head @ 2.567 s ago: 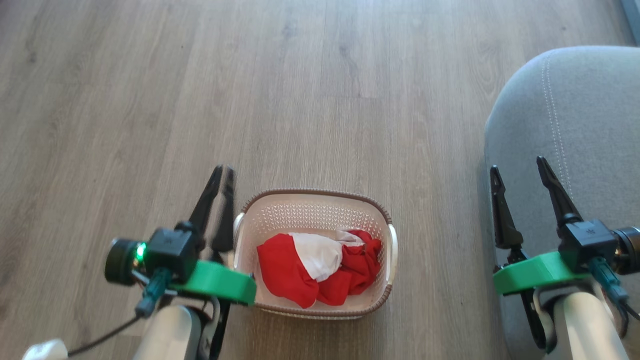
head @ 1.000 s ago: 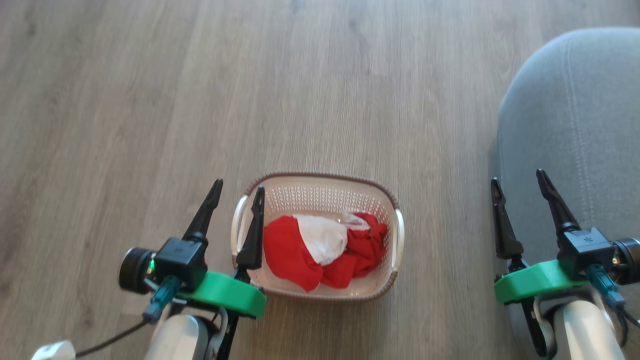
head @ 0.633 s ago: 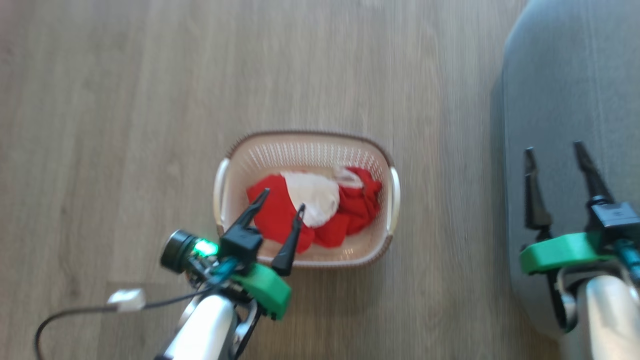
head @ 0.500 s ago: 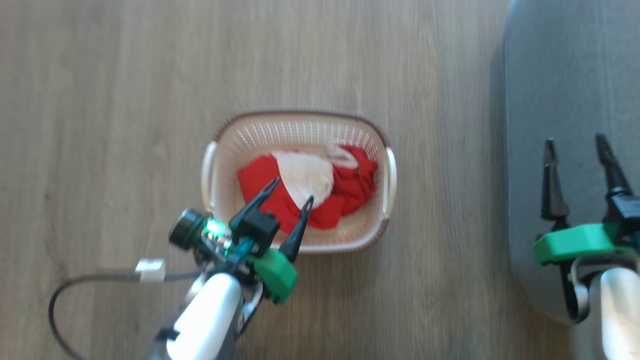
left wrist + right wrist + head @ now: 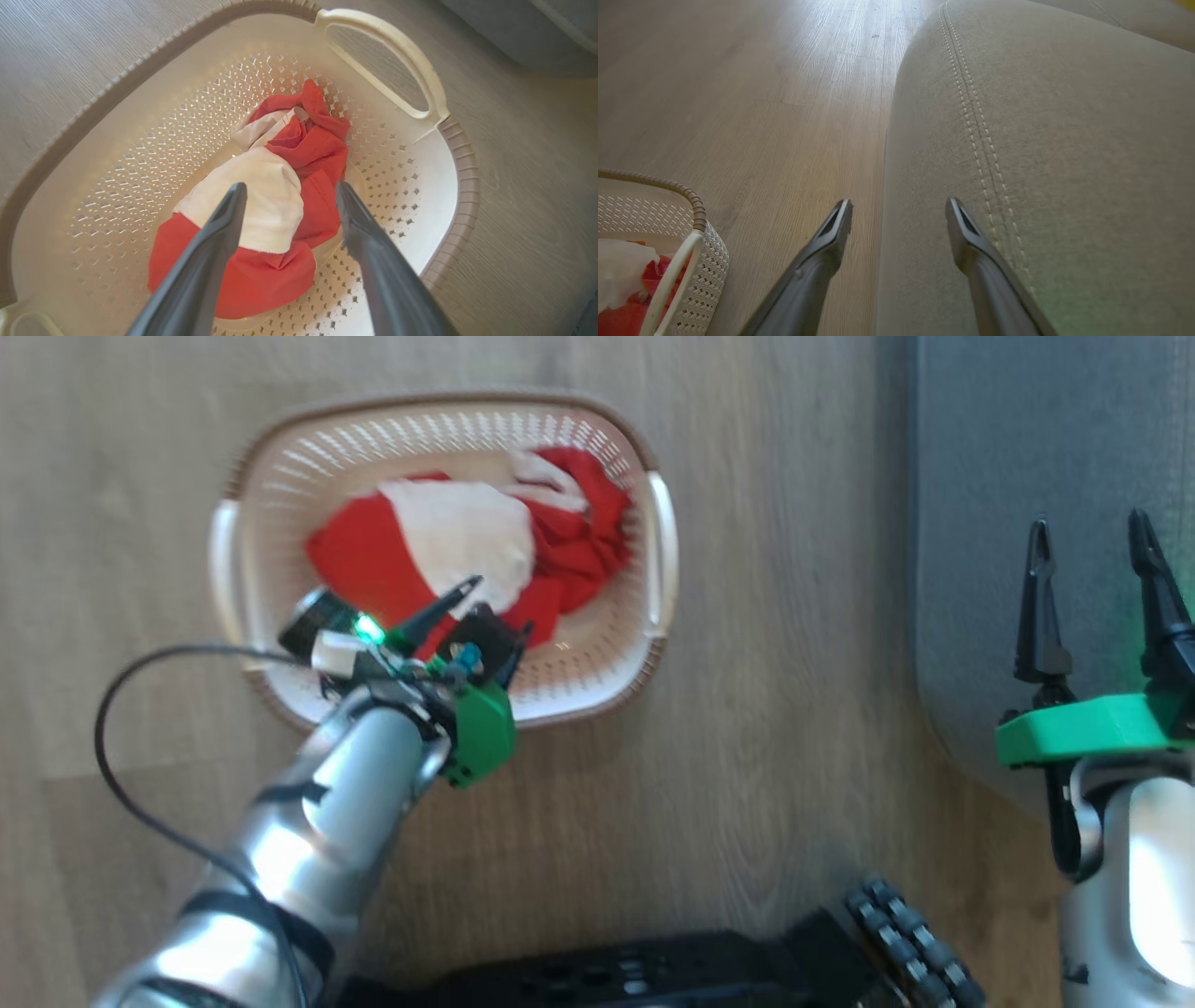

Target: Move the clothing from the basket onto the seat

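Note:
The clothing (image 5: 457,546), a crumpled red and white heap, lies in the basket (image 5: 243,569) on the floor. From the basket's near rim my left gripper (image 5: 495,607) reaches in, open, just above the heap. In the left wrist view that gripper (image 5: 289,189) has its fingers spread over the white patch of the clothing (image 5: 261,200), and whether they touch the fabric I cannot tell. The basket (image 5: 411,196) surrounds the heap there. My right gripper (image 5: 1088,537) stands open over the edge of the grey seat (image 5: 1008,439), empty. From the right wrist, the right gripper (image 5: 899,205) straddles the seat's (image 5: 1064,140) left edge.
Wood-look floor (image 5: 784,663) lies between basket and seat. A black cable (image 5: 107,747) loops off my left wrist over the floor. My dark wheeled base (image 5: 709,971) shows along the bottom edge. The basket's handle (image 5: 668,280) sits low left of the right gripper.
The head camera has tipped down and closed in, so basket and seat have shifted in view. My left gripper has gone from beside the basket to inside it, over the clothing. It has opened, and the right one stays open.

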You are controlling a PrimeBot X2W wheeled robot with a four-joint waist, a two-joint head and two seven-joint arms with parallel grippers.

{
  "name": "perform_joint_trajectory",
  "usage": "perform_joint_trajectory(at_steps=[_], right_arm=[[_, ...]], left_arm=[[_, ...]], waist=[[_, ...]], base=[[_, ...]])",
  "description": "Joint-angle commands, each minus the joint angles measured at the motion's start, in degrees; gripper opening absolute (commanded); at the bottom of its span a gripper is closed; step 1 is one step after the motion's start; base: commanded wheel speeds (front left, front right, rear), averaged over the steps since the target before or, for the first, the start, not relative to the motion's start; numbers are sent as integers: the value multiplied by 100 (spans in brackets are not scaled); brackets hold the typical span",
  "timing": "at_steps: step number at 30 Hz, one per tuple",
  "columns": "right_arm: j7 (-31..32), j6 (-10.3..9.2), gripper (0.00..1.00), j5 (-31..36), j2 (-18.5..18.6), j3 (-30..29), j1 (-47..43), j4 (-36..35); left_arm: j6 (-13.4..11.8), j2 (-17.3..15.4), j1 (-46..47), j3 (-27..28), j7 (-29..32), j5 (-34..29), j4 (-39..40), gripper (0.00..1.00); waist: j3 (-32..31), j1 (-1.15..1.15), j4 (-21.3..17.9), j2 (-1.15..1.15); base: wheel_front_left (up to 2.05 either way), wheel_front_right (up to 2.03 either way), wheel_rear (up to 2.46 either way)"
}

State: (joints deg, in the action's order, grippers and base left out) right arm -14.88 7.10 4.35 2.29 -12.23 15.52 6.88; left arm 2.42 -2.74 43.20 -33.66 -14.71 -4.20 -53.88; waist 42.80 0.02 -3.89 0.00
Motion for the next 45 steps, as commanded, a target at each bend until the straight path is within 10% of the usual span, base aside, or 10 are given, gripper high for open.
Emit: perform_joint_trajectory(at_steps=[1, 21, 30, 31, 33, 45], right_arm=[[-12, 39, 100, -82, 59, 169, -15, -132], [-12, 39, 100, -487, 59, 507, 248, -333], [-12, 39, 100, -377, 59, 598, 158, -411], [-12, 39, 100, -363, 59, 607, 153, -424], [-12, 39, 100, -330, 59, 612, 149, -443], [-12, 39, 100, -178, 59, 662, 308, -325]], left_arm=[[37, -149, 79, 25, -29, -72, -188, 100], [-725, -531, 1572, 281, 585, 173, -1965, 100], [-565, -669, 1725, 315, 1293, 348, -2002, 100], [-525, -673, 1732, 319, 1368, 372, -2003, 97], [-472, -647, 1754, 314, 1449, 409, -2005, 0], [-372, -513, 1460, 308, 1184, 660, -2006, 0]], waist=[[511, -2, -446, 0], [1396, -2, -896, 0], [1543, -2, -815, 0], [1555, -2, -798, 0], [1570, -2, -752, 0], [1032, -2, -546, 0]], base=[[0, 0, 0], [0, 0, 0], [0, 0, 0], [0, 0, 0], [0, 0, 0], [0, 0, 0]])
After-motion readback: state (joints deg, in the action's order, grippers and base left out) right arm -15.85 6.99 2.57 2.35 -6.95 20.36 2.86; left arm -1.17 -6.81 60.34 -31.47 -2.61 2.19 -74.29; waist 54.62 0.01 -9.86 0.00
